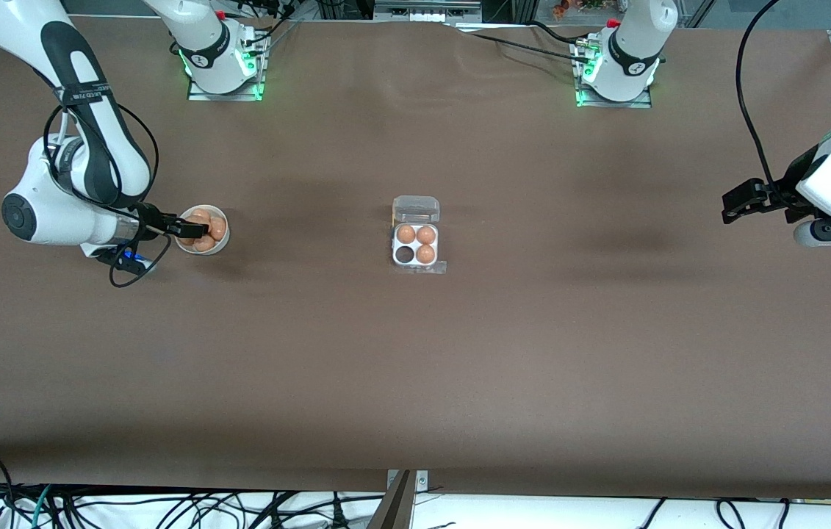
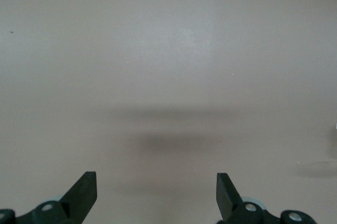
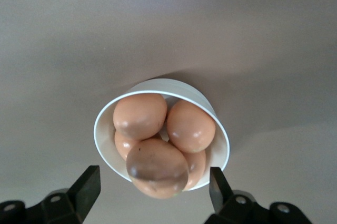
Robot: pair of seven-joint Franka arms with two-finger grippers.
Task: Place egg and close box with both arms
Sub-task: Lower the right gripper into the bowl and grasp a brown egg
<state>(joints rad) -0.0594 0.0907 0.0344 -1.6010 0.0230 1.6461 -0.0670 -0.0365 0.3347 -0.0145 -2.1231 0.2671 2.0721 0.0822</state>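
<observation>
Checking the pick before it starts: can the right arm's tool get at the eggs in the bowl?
Probably yes: the right tool hangs open over the white bowl, and the top egg lies uncovered between its fingers with nothing in the way.

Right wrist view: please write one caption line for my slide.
Open right gripper poised over a white bowl heaped with brown eggs on the brown table.
</observation>
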